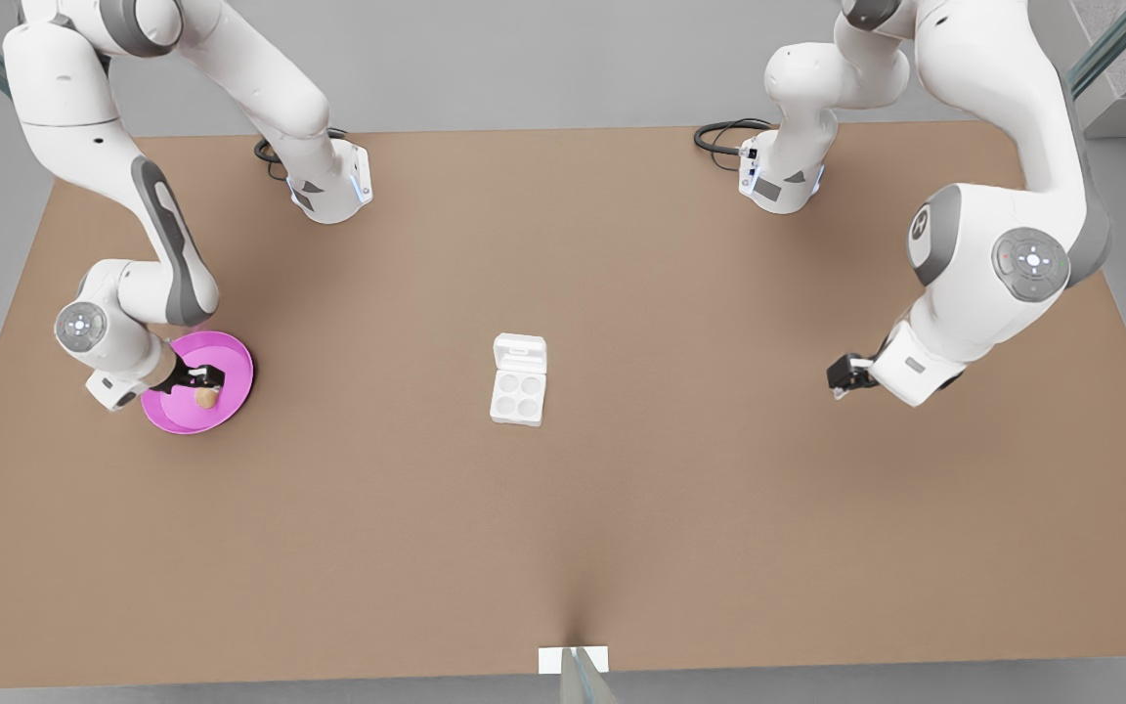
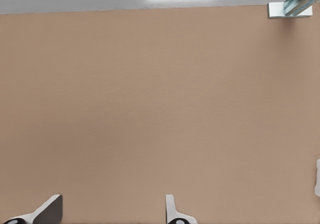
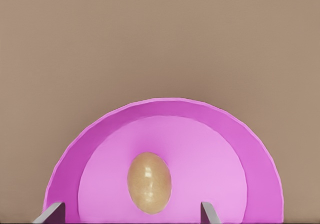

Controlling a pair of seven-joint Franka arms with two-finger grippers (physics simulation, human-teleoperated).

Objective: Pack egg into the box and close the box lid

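The right gripper (image 1: 207,377) hovers over the egg (image 1: 203,398) on a pink plate (image 1: 231,364) at the worktop's (image 1: 563,528) 9 o'clock, fingers (image 3: 207,214) spread wide, holding nothing. Best to lower straight down and close gently across the egg's narrow width. The box (image 1: 518,395) sits centre, lid (image 1: 520,352) open. The left gripper (image 1: 839,376) waits open at 3 o'clock. Plain brown worktop, grey surroundings.

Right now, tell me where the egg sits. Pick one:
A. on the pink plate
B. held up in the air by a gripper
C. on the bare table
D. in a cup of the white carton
A: the egg lies on the pink plate, between the open fingers of the right gripper; the white carton sits mid-table with its lid open and its cups empty.
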